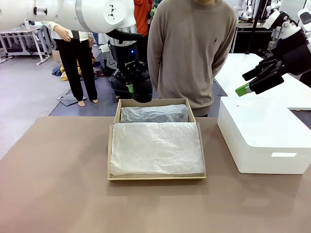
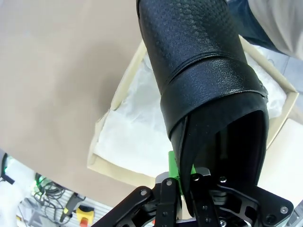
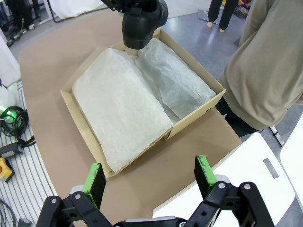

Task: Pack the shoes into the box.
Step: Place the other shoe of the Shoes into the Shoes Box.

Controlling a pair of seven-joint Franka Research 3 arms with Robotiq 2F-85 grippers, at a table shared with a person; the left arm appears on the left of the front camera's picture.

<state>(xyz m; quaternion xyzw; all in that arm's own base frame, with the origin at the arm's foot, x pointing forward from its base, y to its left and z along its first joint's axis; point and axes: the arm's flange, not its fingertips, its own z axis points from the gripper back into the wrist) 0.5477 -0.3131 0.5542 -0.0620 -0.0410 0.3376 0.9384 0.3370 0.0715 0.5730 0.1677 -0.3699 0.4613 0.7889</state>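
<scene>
Gripping the black shoe (image 2: 203,71) over the box (image 1: 155,177), left jaws clenched (right jaws spread wide, empty)

I see the shoe (image 2: 199,71) as black leather, pebble-grained with a soft sheen. The shoebox (image 1: 118,111) is matt tan cardboard, lined with crinkled white tissue paper (image 1: 155,148). The worktop (image 1: 58,184) looks smooth, matt brown. The bigger white box (image 1: 262,141) has a smooth, satin finish.

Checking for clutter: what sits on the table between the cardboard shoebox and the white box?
Nothing: in the front view, the table between the shoebox and the white box is bare.
</scene>
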